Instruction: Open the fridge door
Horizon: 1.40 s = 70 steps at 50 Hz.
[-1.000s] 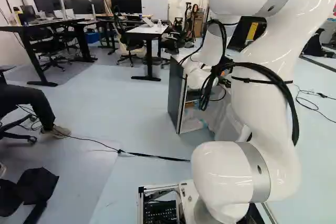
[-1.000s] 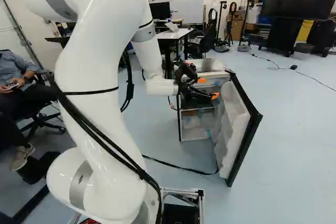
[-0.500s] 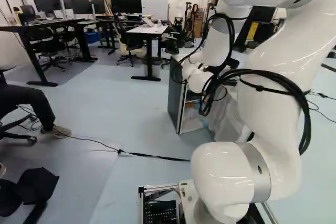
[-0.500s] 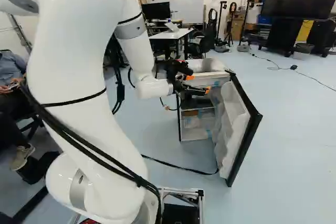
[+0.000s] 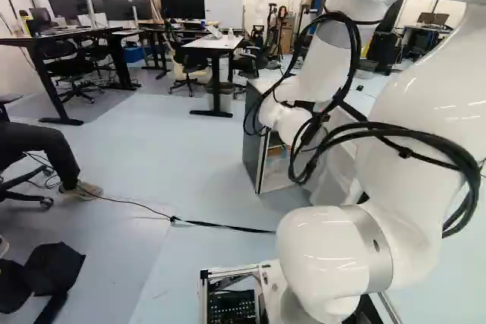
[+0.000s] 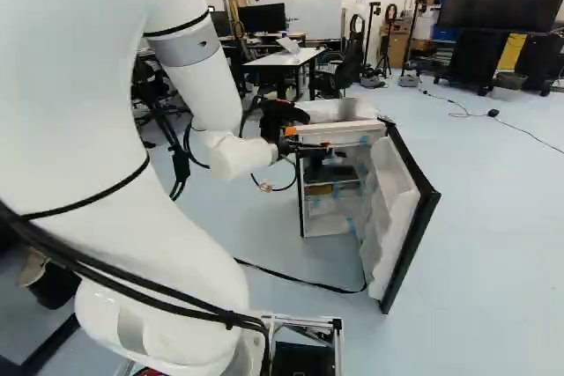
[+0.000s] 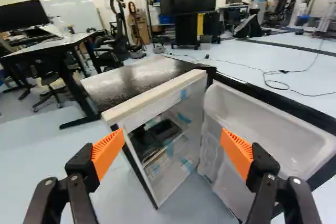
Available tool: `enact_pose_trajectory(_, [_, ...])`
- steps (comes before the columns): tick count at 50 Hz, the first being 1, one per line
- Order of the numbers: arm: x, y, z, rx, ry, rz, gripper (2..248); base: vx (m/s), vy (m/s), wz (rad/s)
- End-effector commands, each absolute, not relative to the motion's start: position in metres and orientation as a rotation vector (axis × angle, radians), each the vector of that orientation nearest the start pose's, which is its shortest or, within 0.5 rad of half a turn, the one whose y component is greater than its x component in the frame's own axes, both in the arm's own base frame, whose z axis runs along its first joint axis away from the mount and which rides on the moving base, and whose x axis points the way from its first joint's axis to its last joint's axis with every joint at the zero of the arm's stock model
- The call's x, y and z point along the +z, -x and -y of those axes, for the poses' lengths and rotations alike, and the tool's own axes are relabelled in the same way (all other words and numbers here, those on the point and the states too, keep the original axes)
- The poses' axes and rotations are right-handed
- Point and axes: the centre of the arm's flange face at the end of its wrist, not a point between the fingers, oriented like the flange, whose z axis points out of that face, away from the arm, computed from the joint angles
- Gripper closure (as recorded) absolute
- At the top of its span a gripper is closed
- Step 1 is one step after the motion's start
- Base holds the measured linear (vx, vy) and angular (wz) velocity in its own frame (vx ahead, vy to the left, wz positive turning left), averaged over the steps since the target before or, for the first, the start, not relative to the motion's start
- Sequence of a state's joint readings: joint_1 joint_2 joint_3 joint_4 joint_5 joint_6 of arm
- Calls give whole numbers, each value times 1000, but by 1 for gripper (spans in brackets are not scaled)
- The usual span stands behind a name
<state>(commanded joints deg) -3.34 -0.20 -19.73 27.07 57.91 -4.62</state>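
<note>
the fridge [image 6: 339,111] stands with its door [image 6: 388,204] wide open, the pincer [image 6: 308,137] near the fridge's upper left corner.

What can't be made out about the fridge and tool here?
- Fridge door: outer face turned away, right base view; far end cut off by the edge, wrist view.
- Tool: mostly behind the arm, left base view.
- Dark item inside the fridge: too dark to identify, wrist view.

White-topped table [image 6: 284,60] beside a black chair [image 6: 349,66], whiteboard [image 6: 314,17] beyond.

Pale blue floor [image 6: 493,253] under the open fridge [image 5: 254,146], a black cable [image 5: 220,225], desks [image 5: 215,42] and chairs [image 5: 187,60].
</note>
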Motion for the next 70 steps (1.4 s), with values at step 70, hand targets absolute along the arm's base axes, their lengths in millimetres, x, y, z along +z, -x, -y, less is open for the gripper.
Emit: enact_pose_trajectory(70, [367, -276, 3, -1839, 2561, -39, 3, 0, 0, 0])
